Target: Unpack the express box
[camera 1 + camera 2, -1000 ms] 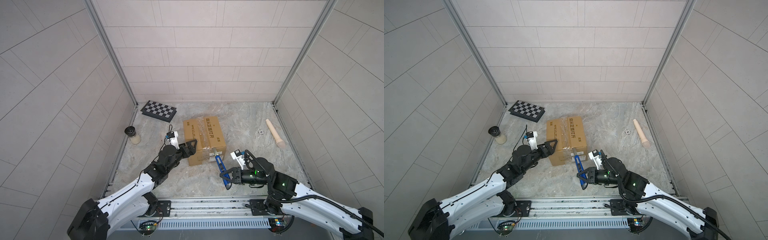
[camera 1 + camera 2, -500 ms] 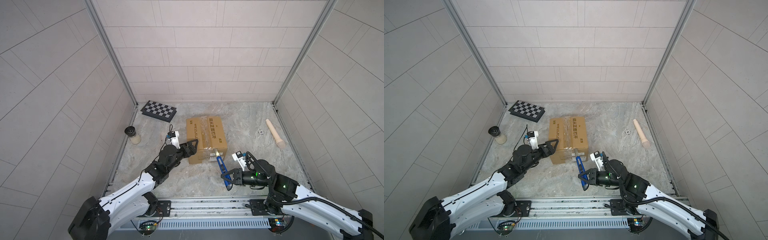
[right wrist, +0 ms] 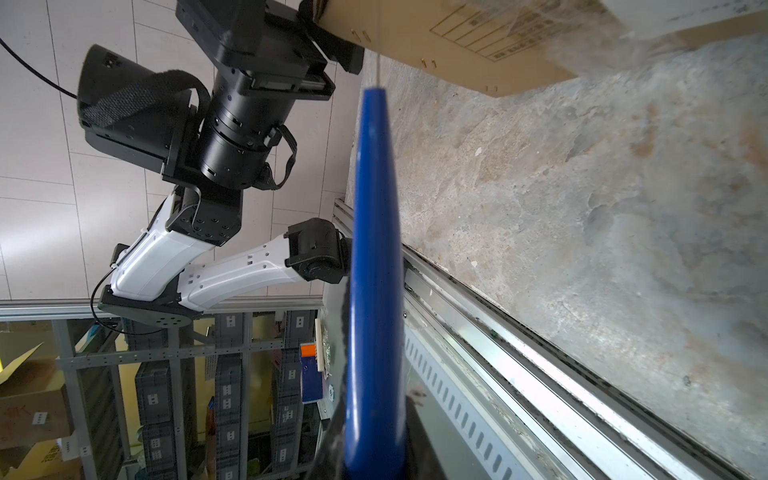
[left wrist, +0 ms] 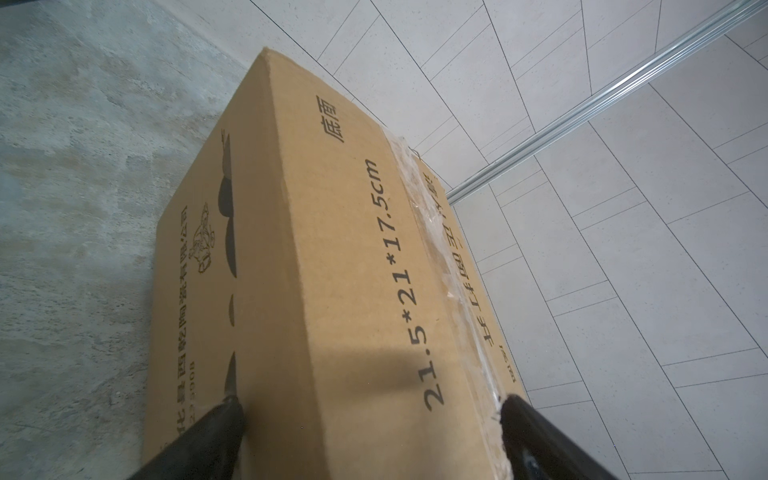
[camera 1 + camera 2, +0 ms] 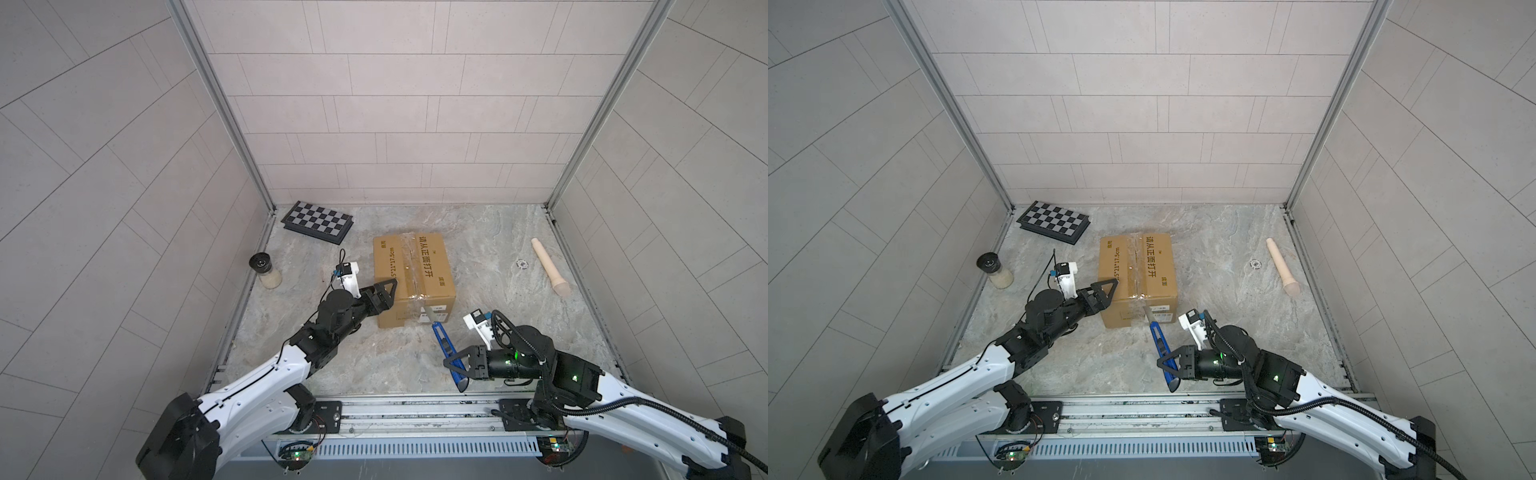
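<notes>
Near right, the right claw [image 5: 457, 368] grips a blue knife [image 5: 445, 347], its blade at the near face of the express box [image 5: 411, 266], which sits centrally with bare table [image 5: 490, 232] around. The left claw [image 5: 388, 291] spreads wide astride its near-left edge. A jar [image 5: 266, 271] stands left, a wooden stick [image 5: 548, 266] right, a checkered board [image 5: 318, 222] far left.

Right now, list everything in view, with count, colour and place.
express box: one, brown, mid-table, taped shut.
checkered board case: one, black and white, far left corner.
jar: one, black lid, pale contents, left edge.
wooden stick: one, beige, right side.
metal ring: one, silvery, beside the stick.
utility knife: one, blue, blade at the box's near face.
left pincer: black, open, astride the box's near left edge.
right pincer: black, shut on the knife.
</notes>
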Controlling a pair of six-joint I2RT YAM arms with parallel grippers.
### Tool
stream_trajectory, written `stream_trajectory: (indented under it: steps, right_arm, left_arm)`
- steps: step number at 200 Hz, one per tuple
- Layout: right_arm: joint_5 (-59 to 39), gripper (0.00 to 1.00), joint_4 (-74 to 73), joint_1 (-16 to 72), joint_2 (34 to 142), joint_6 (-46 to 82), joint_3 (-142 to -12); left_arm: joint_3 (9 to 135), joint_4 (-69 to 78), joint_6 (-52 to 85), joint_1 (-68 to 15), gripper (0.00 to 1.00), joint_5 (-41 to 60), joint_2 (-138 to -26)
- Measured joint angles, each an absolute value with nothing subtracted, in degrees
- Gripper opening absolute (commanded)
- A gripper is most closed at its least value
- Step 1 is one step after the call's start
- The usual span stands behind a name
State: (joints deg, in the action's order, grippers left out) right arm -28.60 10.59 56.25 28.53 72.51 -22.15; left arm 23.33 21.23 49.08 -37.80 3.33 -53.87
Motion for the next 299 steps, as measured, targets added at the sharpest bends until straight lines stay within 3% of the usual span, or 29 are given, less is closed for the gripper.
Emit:
stream_trajectory:
  steps: [299]
  right_arm:
    - [-32.16, 0.00, 6.63, 50.68, 33.36, 70.57, -22.28]
  left_arm:
    - [23.18, 21.19, 49.08, -37.80, 1.00, 3.31, -53.67]
